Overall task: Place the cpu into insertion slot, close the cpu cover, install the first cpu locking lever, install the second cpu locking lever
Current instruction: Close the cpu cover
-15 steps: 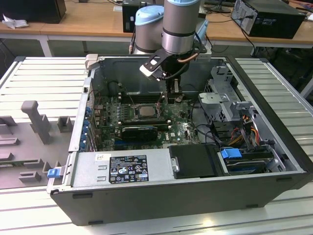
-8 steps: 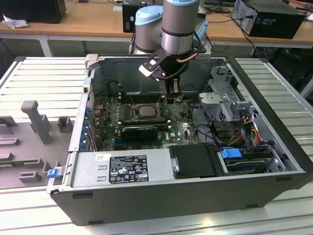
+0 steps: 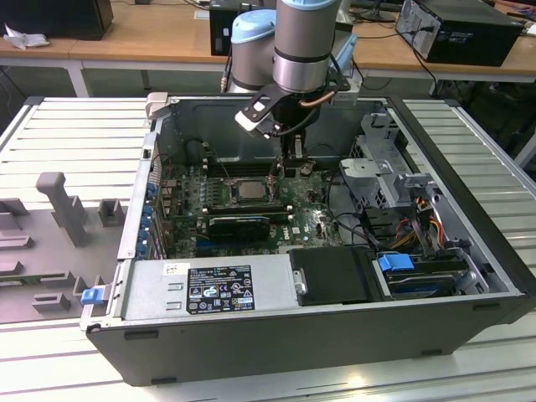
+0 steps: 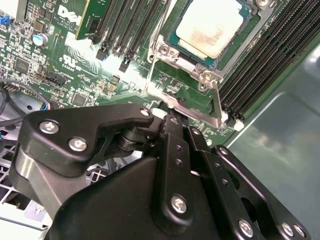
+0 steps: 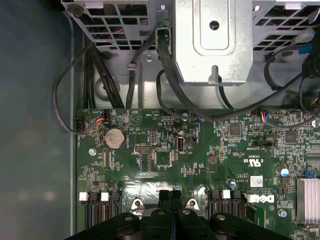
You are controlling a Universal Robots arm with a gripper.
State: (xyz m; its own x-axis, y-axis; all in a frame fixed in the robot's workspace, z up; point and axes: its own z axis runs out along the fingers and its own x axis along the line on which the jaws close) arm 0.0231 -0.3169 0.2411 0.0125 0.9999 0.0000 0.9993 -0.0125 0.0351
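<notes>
Seemingly past the first step. Finds the cpu [image 4: 210,25] lying flat inside the insertion slot [image 3: 228,194] on the board [image 5: 200,150], pale top up, with the cpu cover [image 4: 202,76] still raised at the slot's side. Counts placing as done but not closing, by the look of it. Shows the pincer [image 4: 172,121] clenched in the second wrist view, tips pressed together with nothing seen between them, low beside the slot's corner, just by the raised cover's free edge. Sees the cover not yet latched; judges the lever work unfinished.
</notes>
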